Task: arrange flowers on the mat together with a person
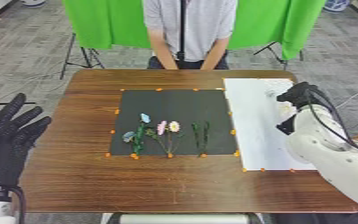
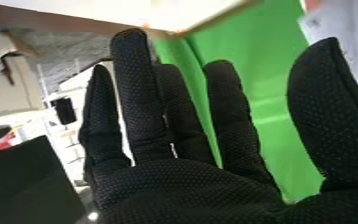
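Note:
My right hand is over the right part of the white sheet, palm near a pale flower that it partly hides. In the right wrist view the glove of my right hand has straight, spread fingers and holds nothing that I can see. At the table's left edge my left hand stands with its fingers straight and apart. On the dark mat, a light blue flower, a pink flower, a pale pink flower and green stems lie in the lower half.
Orange markers line the edges of the mat and the white sheet. The brown wooden table surrounds both. Beyond its far edge hang green cloths, with black stand legs beneath.

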